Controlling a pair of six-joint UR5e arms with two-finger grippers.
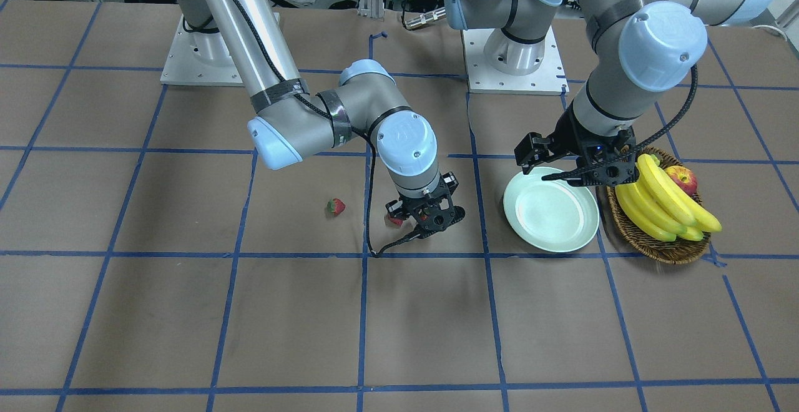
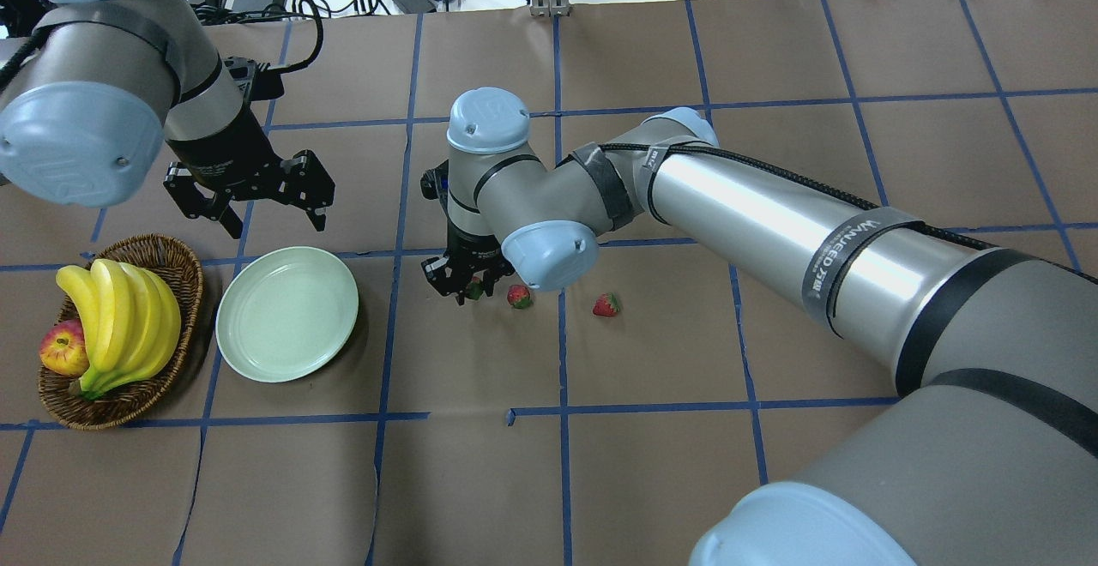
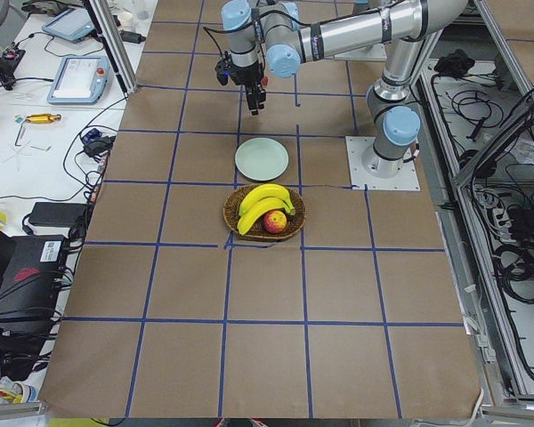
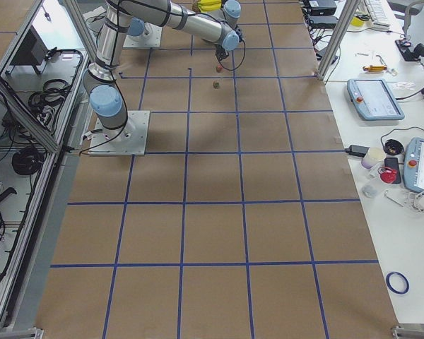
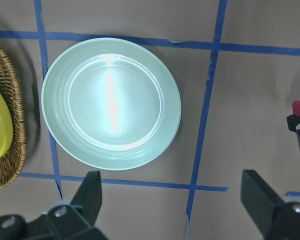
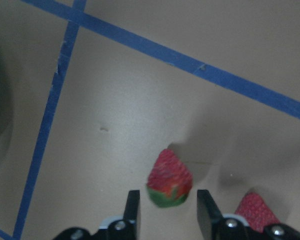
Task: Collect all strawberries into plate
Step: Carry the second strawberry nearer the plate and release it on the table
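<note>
Three strawberries lie on the brown table. My right gripper (image 2: pixel 470 286) is down at the table with one strawberry (image 6: pixel 169 177) between its fingers (image 6: pixel 132 210). A thin gap shows on each side of the fruit, so the gripper is open. A second strawberry (image 2: pixel 518 296) lies just beside that gripper. The third strawberry (image 2: pixel 606 305) lies farther out, apart from both. The mint-green plate (image 2: pixel 287 313) holds nothing. My left gripper (image 2: pixel 274 221) hangs wide open above the table at the plate's far edge, and its wrist view looks down on the plate (image 5: pixel 110 102).
A wicker basket (image 2: pixel 176 261) with bananas (image 2: pixel 120 317) and an apple (image 2: pixel 62 350) stands against the plate's outer side. Blue tape lines grid the brown table. The right arm's long link (image 2: pixel 772 223) stretches over the table's right half.
</note>
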